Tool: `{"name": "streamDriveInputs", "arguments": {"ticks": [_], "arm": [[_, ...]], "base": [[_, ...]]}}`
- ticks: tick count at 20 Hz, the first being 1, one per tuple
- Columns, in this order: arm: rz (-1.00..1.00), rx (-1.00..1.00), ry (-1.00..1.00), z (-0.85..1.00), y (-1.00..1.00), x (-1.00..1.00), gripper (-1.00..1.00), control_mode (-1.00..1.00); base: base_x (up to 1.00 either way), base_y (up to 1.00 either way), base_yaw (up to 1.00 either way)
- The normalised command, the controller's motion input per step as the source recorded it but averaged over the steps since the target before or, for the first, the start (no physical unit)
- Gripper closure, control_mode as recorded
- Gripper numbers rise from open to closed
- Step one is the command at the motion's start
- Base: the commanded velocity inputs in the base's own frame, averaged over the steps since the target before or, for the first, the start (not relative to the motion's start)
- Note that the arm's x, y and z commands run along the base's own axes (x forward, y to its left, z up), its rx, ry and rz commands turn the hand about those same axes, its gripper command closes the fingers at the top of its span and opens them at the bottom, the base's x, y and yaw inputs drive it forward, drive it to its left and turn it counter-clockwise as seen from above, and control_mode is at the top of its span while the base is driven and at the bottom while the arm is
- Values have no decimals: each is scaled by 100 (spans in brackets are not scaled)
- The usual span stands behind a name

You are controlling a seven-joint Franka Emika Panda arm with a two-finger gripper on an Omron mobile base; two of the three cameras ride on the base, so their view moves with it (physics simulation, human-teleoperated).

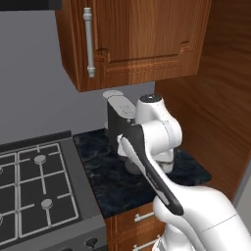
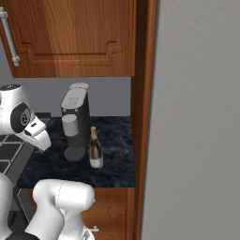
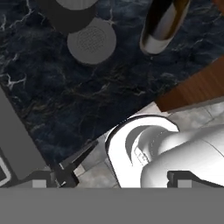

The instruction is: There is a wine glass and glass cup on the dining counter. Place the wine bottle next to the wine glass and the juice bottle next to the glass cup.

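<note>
Standing upright on the small black marbled counter by the stove — wine bottle, slim, dark, tan-topped neck, pale label low on the body. Sits just beside a dark coffee machine, on its right in the right base view, close to touching its round base, with the wooden side panel further right. Seen from above in the hand view too: bottle body at top right, machine's round drip grate at top left.

Fingers spread fully apart, holding nothing, hovering well above the counter's front edge, short of the bottle.

Handling, as a guess: glass, so rigid but breakable and smooth — likely slippery under hard pads. Probably fairly heavy if full, tall with a narrow foot, so easy to tip with a sideways nudge. Best hold looks like the straight body, around or just above the label, pinched side to side. Neck narrower and easier to span, but would let the weight swing below. Tight gap on the machine side — approaching from the front, with one finger slipped between bottle and machine, looks needed. Risk: knocking the bottle into the machine or over onto the stone.
</note>
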Motion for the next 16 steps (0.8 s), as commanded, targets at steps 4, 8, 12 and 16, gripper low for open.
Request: {"name": "streamDriveInputs", "arguments": {"ticks": [4,8,12,16], "arm": [[-40,-6,-6,0,0,-9,-100,-100],[-34,-5,-1,-3,0,-9,-100,-100],[-13,-3,-2,-6,0,-11,-100,-100],[-11,-25,-38,-16,0,-10,-100,-100]], "base": [[0,0,0],[0,0,0],[0,0,0],[0,0,0]]}}
